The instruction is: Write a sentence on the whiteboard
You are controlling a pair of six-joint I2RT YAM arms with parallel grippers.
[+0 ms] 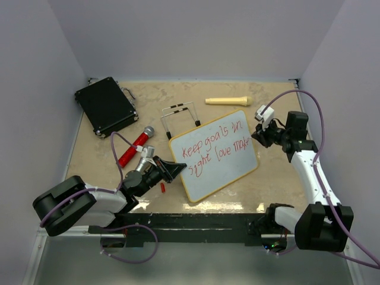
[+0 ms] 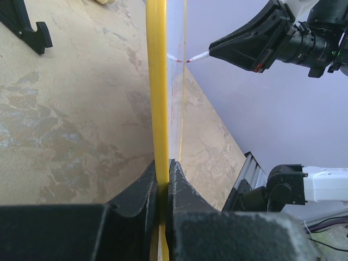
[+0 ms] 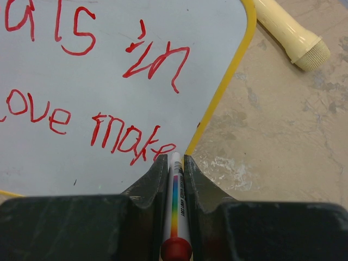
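Your left claw [image 1: 170, 170] clamps the whiteboard [image 1: 224, 175] at 9 o'clock; right claw [image 3: 175, 161] grasps the marker [image 3: 175, 196]. Press lightly, ending the sentence [image 1: 215, 136] before the 3 o'clock rim.

Case [image 1: 105, 105] lies back-left of whiteboard [image 1: 228, 169]; microphone [image 1: 228, 101], seemingly, behind.

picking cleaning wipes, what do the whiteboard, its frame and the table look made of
Whiteboard: glossy white, likely coated laminate or plastic; it mirrors the marker tip. Frame: smooth yellow, probably plastic. Table: shiny beige with stone-like mottling, perhaps laminate.

Red sentence [image 1: 212, 148] on white, yellow-framed whiteboard [image 1: 221, 177]
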